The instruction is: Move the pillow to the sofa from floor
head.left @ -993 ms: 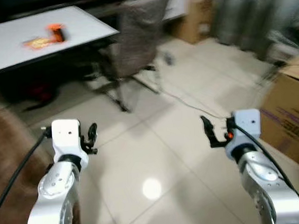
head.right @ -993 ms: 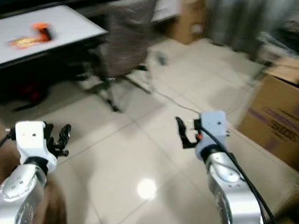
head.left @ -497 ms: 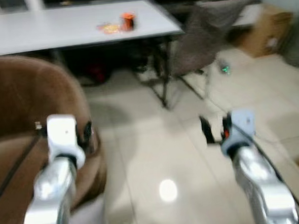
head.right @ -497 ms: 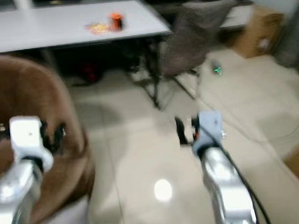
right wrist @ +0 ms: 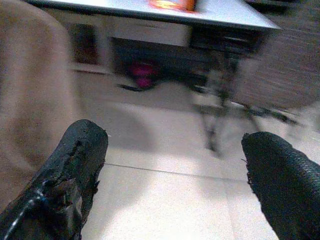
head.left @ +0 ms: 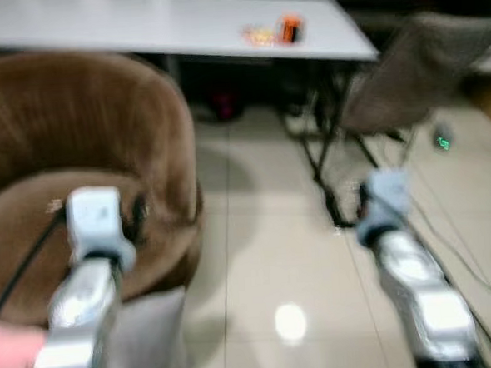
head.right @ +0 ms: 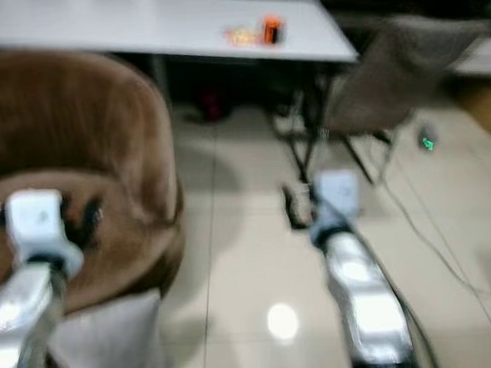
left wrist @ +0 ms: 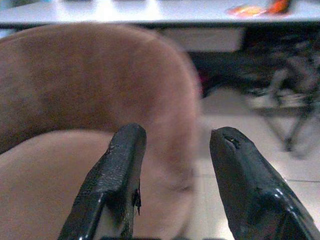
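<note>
Blurred tiled floor (head.left: pixel 258 258) beside brown sofa (head.left: pixel 76 144)

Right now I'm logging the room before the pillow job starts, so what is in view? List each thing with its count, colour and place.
sofa chair: one, brown, rounded back, on the robot's left.
pillow: one, pale grey, low on the floor at the foot of the sofa chair; blurred.
pink thing: one, bottom left corner, too blurred to name.
table: one, white top, far side of the room.
orange object: one, on the table, beside a blurred yellow-orange item.
chair: one, grey-brown, right of the table.
floor: pale glossy tiles, with a cable on the right.
left gripper: black fingers open, facing the sofa chair.
right gripper: black fingers open, over the floor.
</note>
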Tool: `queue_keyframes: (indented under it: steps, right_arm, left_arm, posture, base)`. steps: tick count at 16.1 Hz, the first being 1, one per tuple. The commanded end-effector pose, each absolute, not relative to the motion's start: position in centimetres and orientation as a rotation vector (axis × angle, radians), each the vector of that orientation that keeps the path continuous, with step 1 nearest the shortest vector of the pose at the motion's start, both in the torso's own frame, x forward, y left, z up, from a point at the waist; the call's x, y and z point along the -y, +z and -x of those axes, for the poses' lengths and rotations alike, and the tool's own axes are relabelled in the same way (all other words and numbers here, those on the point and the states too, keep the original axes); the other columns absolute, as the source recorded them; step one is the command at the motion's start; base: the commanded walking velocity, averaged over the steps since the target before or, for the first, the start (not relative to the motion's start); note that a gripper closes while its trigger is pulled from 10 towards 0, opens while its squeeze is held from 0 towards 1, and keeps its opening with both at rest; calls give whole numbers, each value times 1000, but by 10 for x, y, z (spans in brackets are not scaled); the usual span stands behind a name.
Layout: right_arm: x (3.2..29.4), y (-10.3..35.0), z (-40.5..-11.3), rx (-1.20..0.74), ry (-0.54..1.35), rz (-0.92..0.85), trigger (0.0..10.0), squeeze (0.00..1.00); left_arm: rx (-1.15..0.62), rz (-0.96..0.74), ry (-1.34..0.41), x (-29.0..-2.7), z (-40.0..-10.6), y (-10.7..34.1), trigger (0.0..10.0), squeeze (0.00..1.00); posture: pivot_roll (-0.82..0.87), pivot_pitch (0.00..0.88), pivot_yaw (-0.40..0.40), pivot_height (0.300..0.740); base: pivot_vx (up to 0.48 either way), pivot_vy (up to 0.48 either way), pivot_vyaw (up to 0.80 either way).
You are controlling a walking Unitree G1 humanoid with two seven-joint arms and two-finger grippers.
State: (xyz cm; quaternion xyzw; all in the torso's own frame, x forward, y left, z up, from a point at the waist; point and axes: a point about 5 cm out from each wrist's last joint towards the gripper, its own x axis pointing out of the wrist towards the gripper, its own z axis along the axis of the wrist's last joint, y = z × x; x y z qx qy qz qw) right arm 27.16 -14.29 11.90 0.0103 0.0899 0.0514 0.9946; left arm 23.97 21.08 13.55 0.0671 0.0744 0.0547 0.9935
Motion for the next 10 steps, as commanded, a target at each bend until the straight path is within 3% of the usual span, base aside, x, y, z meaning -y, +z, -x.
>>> queue_keyframes:
  steps: [1, 5, 7, 8, 9, 10]
  right_arm:
    - [151, 119, -272, -174, 81, -7, 10000, 1000]
    - [149, 118, -273, -168, 92, 9, 10000, 1000]
    - [149, 116, -274, -173, 75, 40, 10000, 1000]
    - [146, 116, -276, -162, 103, 60, 10000, 271]
    - [143, 118, -278, -152, 126, 45, 10000, 0]
    - [142, 120, -279, -138, 131, 49, 10000, 0]
  left_arm:
    - [-123, -132, 94, -205, -242, 140, 10000, 0]
    - [-125, -137, 90, -205, -243, 139, 10000, 0]
    - [-125, -135, 98, -206, -243, 138, 10000, 0]
    - [-125, -127, 114, -208, -242, 137, 10000, 0]
    - [-132, -128, 119, -209, -241, 136, 10000, 0]
    - [-133, -128, 121, -209, -241, 135, 10000, 0]
  posture:
    - [16, 0, -71, 740]
    - [15, 0, -66, 740]
    - [16, 0, -63, 740]
    - [16, 0, -63, 740]
    - [16, 0, -63, 740]
    - [16, 0, -63, 740]
  base:
    - [0, -480, 800]
    - [0, -480, 713]
    - [0, -240, 0]
    - [0, 0, 0]
    - [0, 0, 0]
    - [0, 0, 0]
